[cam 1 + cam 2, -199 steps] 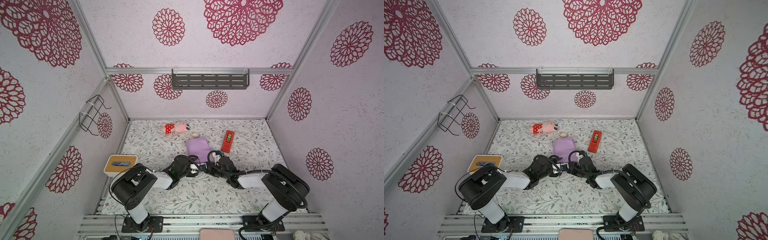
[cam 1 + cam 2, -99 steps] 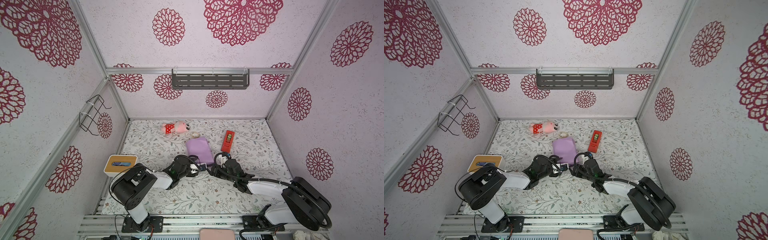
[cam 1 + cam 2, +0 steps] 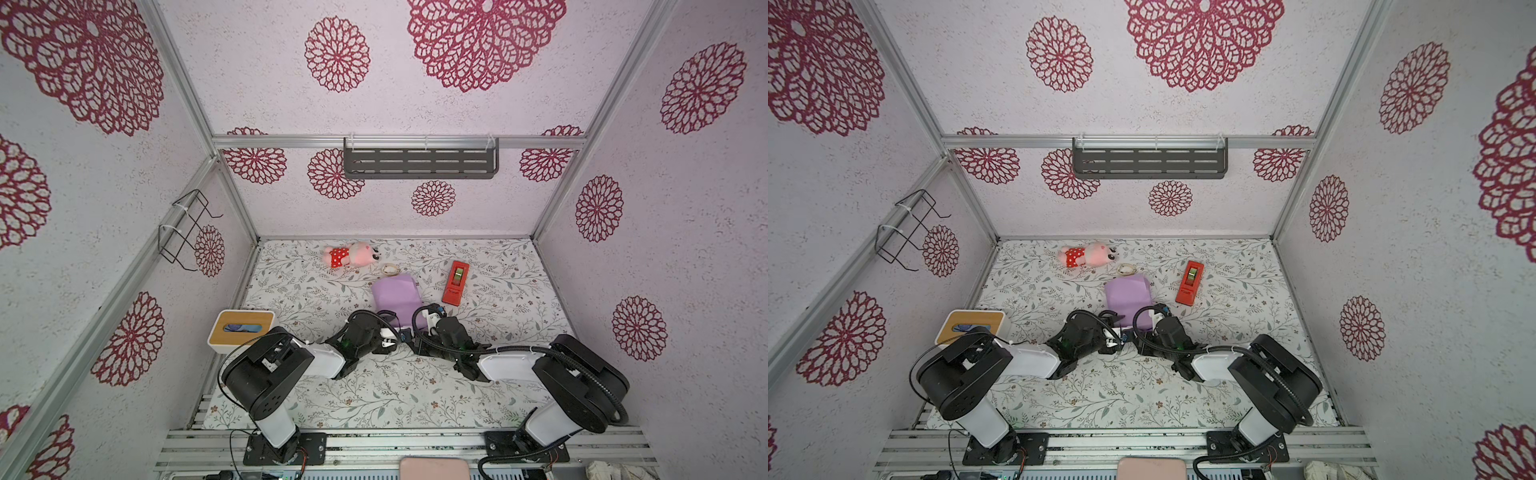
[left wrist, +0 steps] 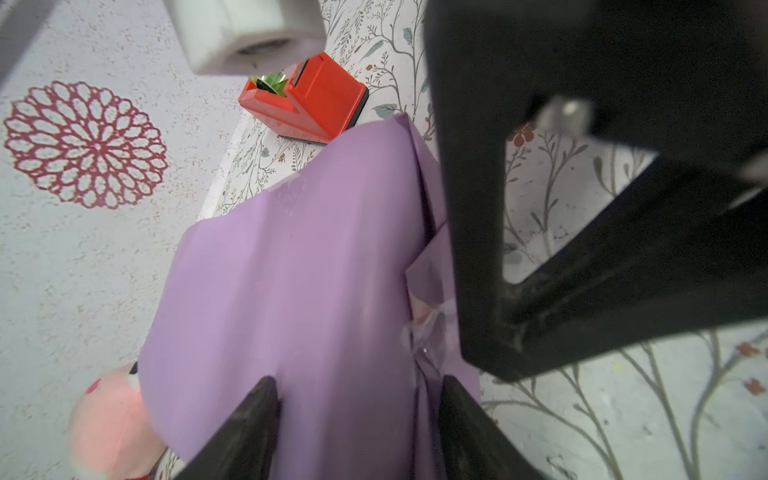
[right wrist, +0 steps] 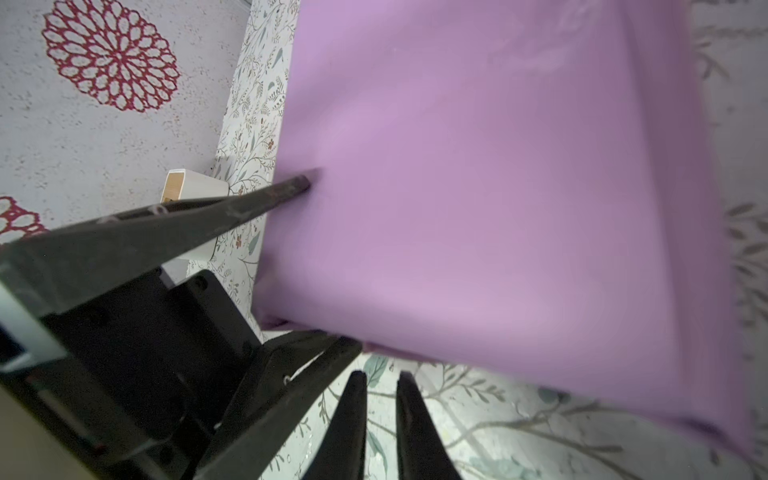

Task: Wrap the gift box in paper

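Note:
The gift box is hidden under the lilac paper [image 3: 395,293] [image 3: 1127,293], which lies folded over it mid-table. My left gripper [image 3: 401,330] [image 4: 357,395] straddles the parcel's near end. One of its fingers [image 5: 291,189] presses on the paper's top and the other sits at the lower edge, so it is shut on the parcel. A taped flap shows beside one finger in the left wrist view. My right gripper [image 3: 415,338] [image 5: 382,378] hovers low over the floral mat just short of the paper [image 5: 498,187]. Its tips are almost together, with nothing between them.
A red tape dispenser [image 3: 456,282] [image 4: 307,99] lies right of the parcel. A pink plush toy [image 3: 351,254] and a small ring [image 3: 390,270] lie behind it. The white tissue box [image 3: 241,328] stands at the left wall, and a pink pad [image 3: 434,467] lies at the front rail.
The right arm shifted sideways and back near the parcel's near end, and its jaws closed from wide apart. The left arm and the parcel stayed put.

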Robot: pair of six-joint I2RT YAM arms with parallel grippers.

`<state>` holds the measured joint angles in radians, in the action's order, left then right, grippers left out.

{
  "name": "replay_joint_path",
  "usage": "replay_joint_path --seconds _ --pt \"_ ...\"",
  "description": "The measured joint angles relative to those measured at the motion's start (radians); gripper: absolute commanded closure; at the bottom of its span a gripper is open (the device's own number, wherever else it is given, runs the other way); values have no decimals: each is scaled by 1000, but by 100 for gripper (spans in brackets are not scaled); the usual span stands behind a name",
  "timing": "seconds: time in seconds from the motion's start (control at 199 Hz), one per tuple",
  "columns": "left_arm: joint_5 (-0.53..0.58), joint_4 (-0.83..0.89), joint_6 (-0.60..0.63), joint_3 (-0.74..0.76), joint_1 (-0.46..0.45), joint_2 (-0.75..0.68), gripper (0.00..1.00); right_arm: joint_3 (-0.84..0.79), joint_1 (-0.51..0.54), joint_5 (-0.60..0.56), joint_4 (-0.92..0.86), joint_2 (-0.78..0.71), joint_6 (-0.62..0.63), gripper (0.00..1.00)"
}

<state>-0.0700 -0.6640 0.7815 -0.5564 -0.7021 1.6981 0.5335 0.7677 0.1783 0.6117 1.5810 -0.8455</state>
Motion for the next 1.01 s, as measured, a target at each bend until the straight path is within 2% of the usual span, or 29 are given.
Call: replay_joint_path --seconds 0.272,0.543,0.8,1.006 --pt "0 7 0 0 0 -4 36 -18 -43 -12 56 34 23 85" --pt "-3 16 -1 0 0 -7 31 -55 -63 -37 69 56 43 83" --pt "-4 53 -16 3 0 -26 18 -74 -78 -42 72 55 64 82" --pt "-21 82 -48 6 0 -42 6 -109 -80 -5 69 8 86 81"
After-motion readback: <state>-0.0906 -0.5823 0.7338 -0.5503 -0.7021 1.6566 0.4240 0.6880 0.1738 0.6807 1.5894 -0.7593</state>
